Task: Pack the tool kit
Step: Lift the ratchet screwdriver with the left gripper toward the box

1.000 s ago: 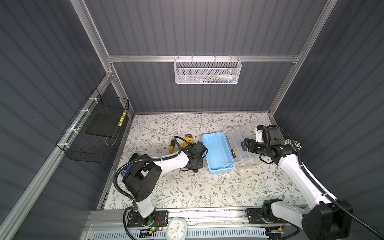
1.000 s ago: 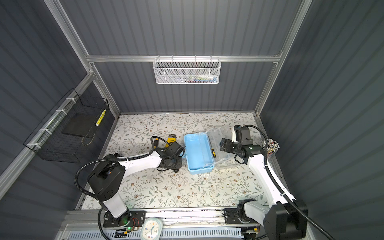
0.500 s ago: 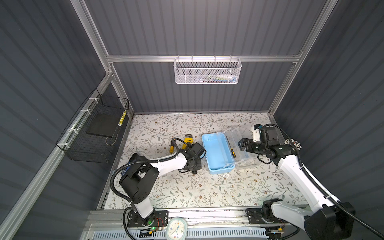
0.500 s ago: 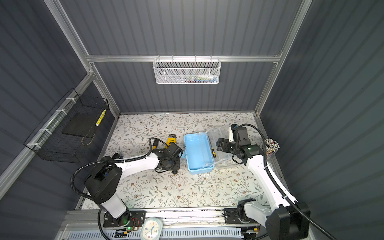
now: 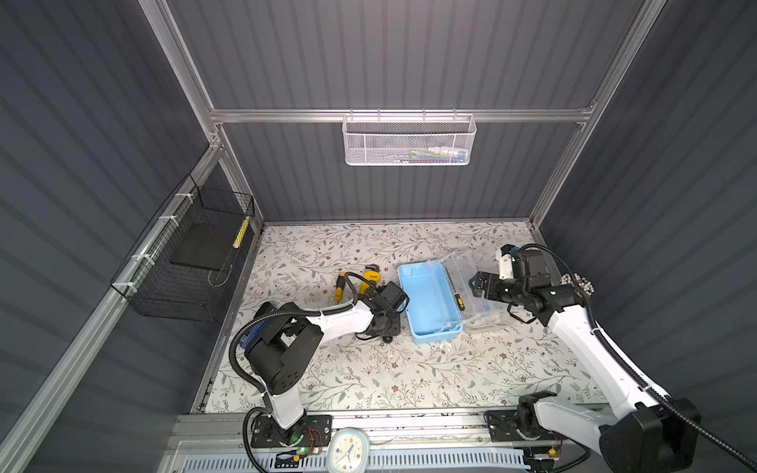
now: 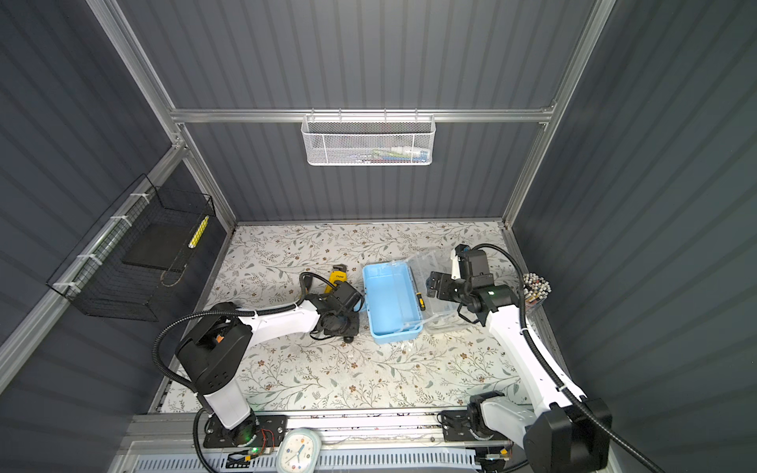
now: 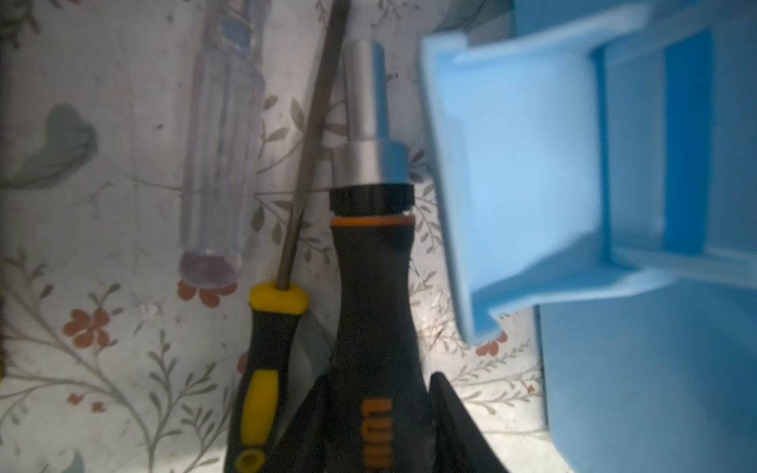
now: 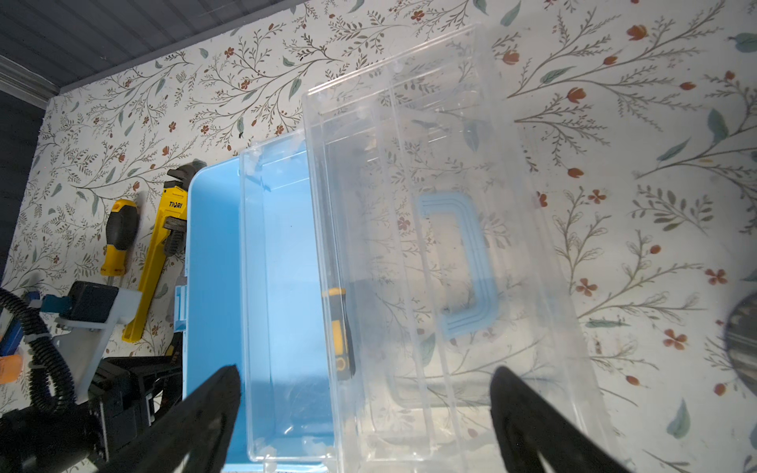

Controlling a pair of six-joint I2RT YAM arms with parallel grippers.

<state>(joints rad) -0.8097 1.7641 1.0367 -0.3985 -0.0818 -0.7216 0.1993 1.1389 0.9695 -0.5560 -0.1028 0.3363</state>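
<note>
The tool kit [image 5: 428, 301] [image 6: 391, 303] lies open mid-mat, a light-blue case with its clear lid [image 8: 442, 245] folded out to the right. A small yellow-black screwdriver [image 8: 340, 331] lies along the hinge. Just left of the case my left gripper [image 7: 380, 376] [image 5: 385, 323] is low over the mat, shut on a black screwdriver with an orange ring [image 7: 375, 295]. A slim yellow-black screwdriver [image 7: 266, 368] and a clear-handled one [image 7: 223, 164] lie beside it. The yellow pipe wrench [image 5: 370, 276] and a stubby screwdriver [image 5: 339, 284] lie behind. My right gripper [image 8: 364, 393] [image 5: 477, 284] hangs open above the lid.
A white mesh basket [image 5: 409, 141] hangs on the back wall. A black wire basket [image 5: 188, 262] is fixed to the left wall. A cup of small sticks [image 5: 577, 282] stands at the right edge, and a clock [image 5: 348, 450] sits at the front rail.
My right gripper has barely moved, still over the clear lid. My left gripper has shifted slightly toward the front and stays down beside the case.
</note>
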